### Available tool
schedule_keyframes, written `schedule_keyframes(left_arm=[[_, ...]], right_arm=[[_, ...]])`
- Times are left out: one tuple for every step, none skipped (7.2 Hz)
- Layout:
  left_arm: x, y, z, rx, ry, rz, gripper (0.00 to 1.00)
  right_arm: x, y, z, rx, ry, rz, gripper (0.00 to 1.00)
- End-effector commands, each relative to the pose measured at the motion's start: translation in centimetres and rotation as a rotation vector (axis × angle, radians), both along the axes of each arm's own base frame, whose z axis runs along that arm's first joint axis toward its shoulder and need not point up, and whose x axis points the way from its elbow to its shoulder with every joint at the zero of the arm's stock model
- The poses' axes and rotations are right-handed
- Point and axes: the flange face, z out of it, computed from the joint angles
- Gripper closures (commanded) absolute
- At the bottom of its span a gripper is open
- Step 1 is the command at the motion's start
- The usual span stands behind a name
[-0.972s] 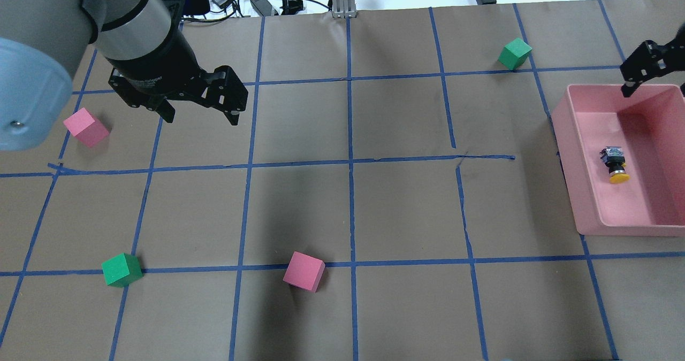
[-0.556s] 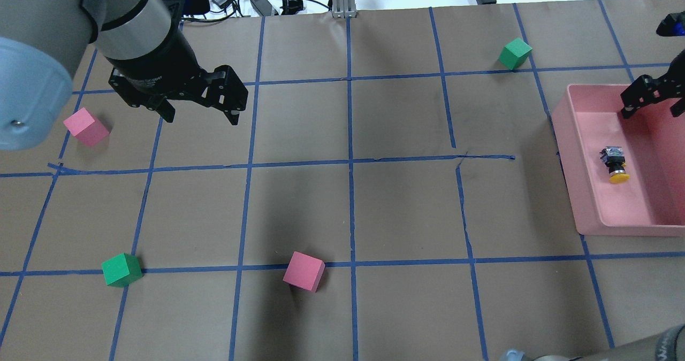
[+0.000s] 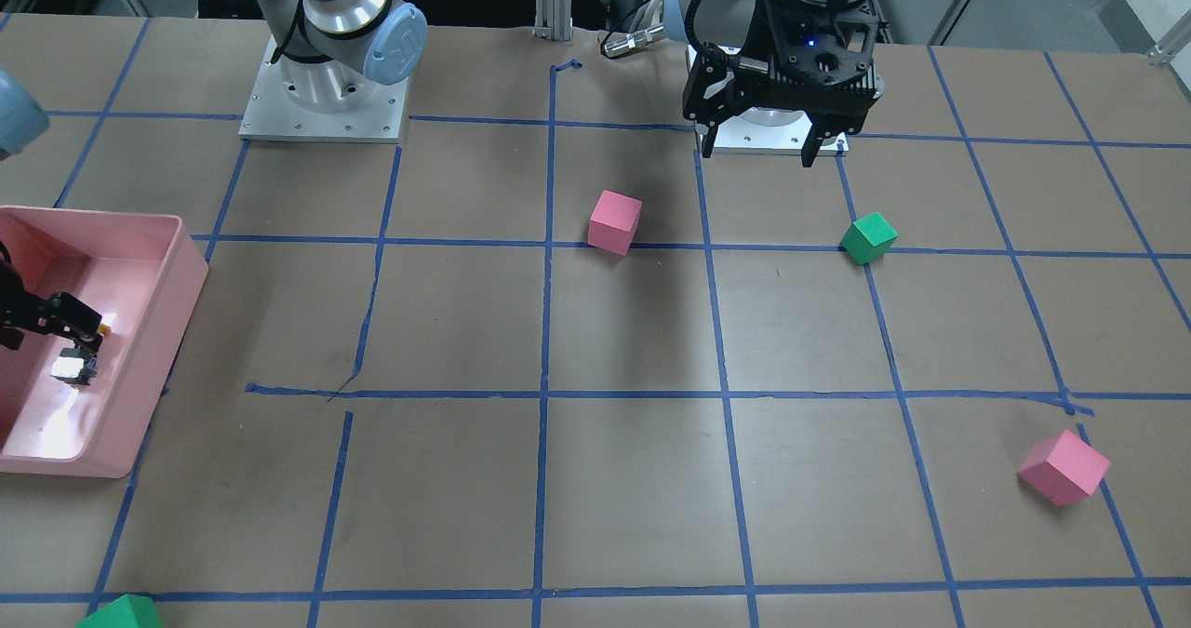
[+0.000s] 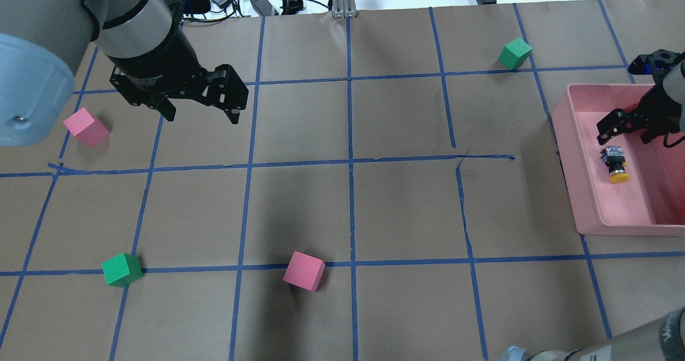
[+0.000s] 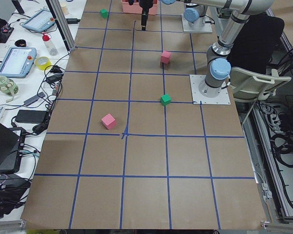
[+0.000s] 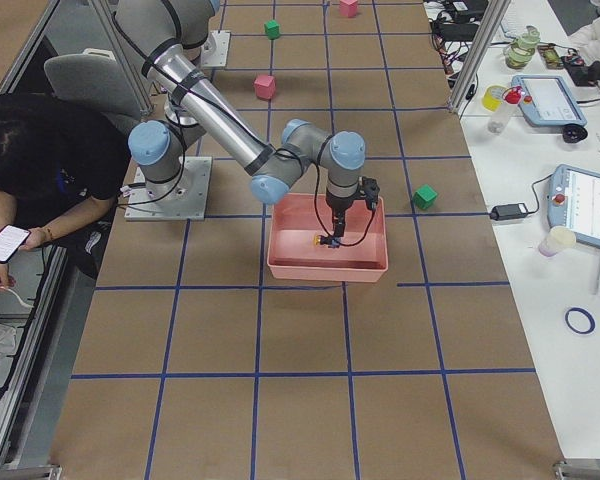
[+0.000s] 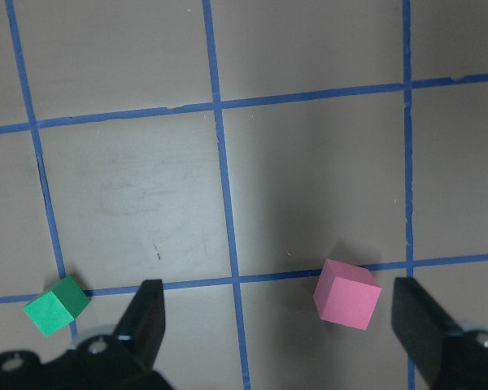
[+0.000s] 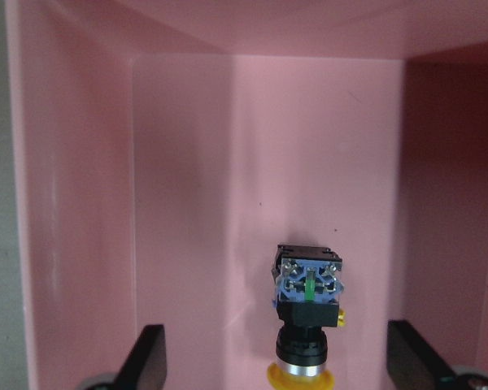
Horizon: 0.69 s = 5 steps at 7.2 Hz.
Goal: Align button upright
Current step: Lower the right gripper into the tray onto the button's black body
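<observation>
You've got the button (image 4: 615, 164) lying on its side on the floor of the pink bin (image 4: 568, 152), over at the robot's right end of the surface (image 4: 406, 206). The yellow cap points back toward the robot and the grey block end points away, so it's not upright yet. Your right tool (image 4: 633, 139) is down at the bin just over the button, spread wide and gripping nothing. In the right wrist view its fingers (image 8: 150, 361) sit well out on either side of the button with clear gaps, no contact. The left tool (image 4: 202, 116) hangs over the surface on the other side, also wide open and empty, with the near green and near pink cubes nearest it. The left wrist view looks down past its fingers at the near green cube (image 7: 57, 305) and the near pink cube (image 7: 347, 292), well apart from each other. One more, the far green cube (image 4: 515, 53), sits out beyond the bin's far corner.
</observation>
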Motion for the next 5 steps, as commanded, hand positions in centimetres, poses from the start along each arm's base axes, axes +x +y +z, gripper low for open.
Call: schedule_keyframes(left_arm=[[0.1, -0.4, 1.2, -0.024, 0.003, -0.001, 0.00], [0.7, -0.9, 1.2, -0.022, 0.003, 0.011, 0.00], [1.9, -1.3, 1.1, -0.014, 0.007, 0.047, 0.00], [2.2, -0.7, 0.6, 0.027, 0.007, 0.063, 0.00], [2.0, -0.8, 1.0, 0.026, 0.011, 0.060, 0.00]], right_arm=[[-0.1, 0.3, -0.4, 0.009, 0.001, -0.003, 0.05], [-0.3, 0.3, -1.0, 0.017, -0.001, -0.005, 0.05], [-0.5, 0.0, -2.0, 0.021, 0.002, -0.005, 0.05], [-0.7, 0.0, -2.0, 0.019, 0.018, -0.005, 0.05], [-0.7, -0.1, -2.4, 0.020, 0.017, -0.005, 0.05]])
